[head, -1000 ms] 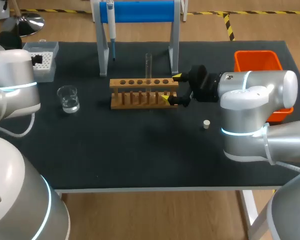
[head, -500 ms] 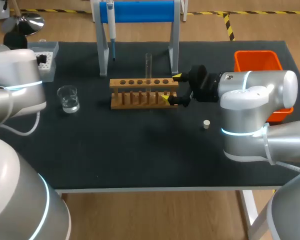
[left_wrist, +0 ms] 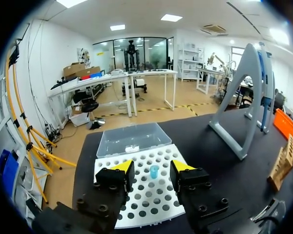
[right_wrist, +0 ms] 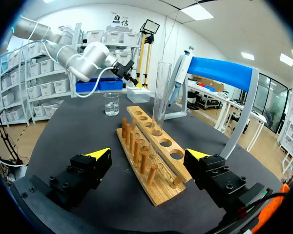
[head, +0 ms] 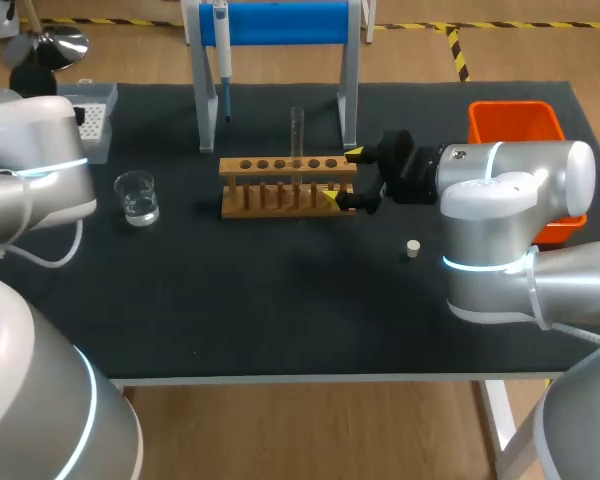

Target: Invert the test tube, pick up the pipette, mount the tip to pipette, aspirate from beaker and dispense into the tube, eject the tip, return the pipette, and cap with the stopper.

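Far left on the blue-barred stand (head: 280, 22), your white pipette (head: 221, 50) hangs upright — seemingly nearer the left gripper (left_wrist: 150, 168), jaws open over the white tip box (left_wrist: 146, 204); right gripper (right_wrist: 149, 155) jaws open too.

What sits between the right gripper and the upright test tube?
Only the near end of the wooden rack, with two empty holes, running from between the open fingers of the right gripper to the test tube. The right wrist view shows it.

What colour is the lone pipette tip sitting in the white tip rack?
The pipette tip is light blue, clearest in the left wrist view.
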